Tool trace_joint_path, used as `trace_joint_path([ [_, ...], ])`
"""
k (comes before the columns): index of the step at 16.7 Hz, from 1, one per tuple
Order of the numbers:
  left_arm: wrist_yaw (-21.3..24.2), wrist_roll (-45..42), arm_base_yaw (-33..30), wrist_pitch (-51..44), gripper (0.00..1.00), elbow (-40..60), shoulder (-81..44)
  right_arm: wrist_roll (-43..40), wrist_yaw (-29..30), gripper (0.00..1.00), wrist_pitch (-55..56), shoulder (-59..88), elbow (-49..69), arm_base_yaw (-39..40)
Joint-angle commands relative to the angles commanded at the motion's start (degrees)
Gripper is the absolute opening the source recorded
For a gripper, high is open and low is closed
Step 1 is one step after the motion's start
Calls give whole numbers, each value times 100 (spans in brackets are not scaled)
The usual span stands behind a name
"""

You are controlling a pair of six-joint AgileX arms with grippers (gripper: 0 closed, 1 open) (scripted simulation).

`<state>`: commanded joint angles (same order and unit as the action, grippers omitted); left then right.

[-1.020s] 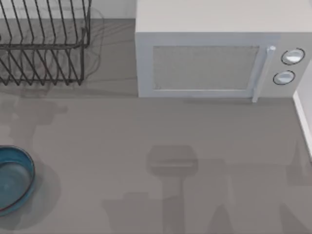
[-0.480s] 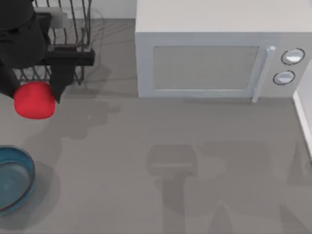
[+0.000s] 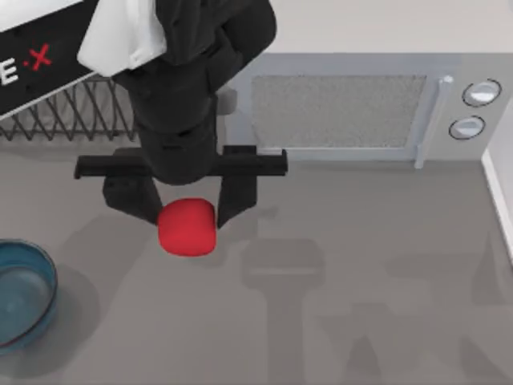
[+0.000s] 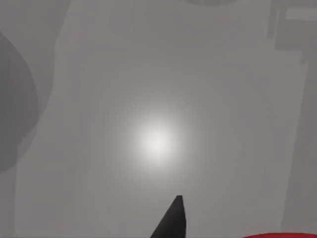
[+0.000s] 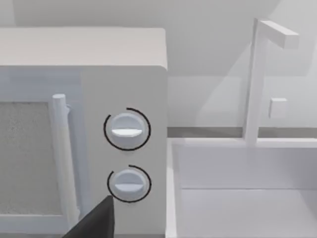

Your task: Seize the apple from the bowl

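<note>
Since half a second ago, the left gripper [image 3: 188,210] has been carried with the small bright-red rounded apple [image 3: 187,228] from the top view's left, by the black wire dish rack [image 3: 64,120], to a spot in front of the white microwave [image 3: 353,104]. The apple is held above the grey surface [image 3: 361,273], clamped between the black fingers [image 3: 236,196], well apart from the shallow glossy blue-teal bowl [image 3: 24,293], which sits empty at the left edge. The seizing is judged complete. A slip is the remaining risk: the lump is smooth and rounded and hangs mostly beyond the fingertips, so a quick swing could roll it out onto the surface. The top view records the whole grasp and the bowl; the left wrist view records a single dark fingertip [image 4: 173,218], a sliver of red at the frame's edge and bare surface. The right wrist view records the microwave's two dials [image 5: 127,130], its handle and a white sink with a tap [image 5: 257,79]; whether the right arm's fingers are apart cannot be told.
</note>
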<state>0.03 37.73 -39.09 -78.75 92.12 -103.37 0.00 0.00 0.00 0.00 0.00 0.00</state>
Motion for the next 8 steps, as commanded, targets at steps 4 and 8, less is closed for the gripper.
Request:
trace_joint_path([
  [4,-2,-16,22,4,0,-1,19,0,0,100,0,0,0,0],
  [8,-1,-25,28,657,0,-582,-86,0,0,100,0,0,0,0],
])
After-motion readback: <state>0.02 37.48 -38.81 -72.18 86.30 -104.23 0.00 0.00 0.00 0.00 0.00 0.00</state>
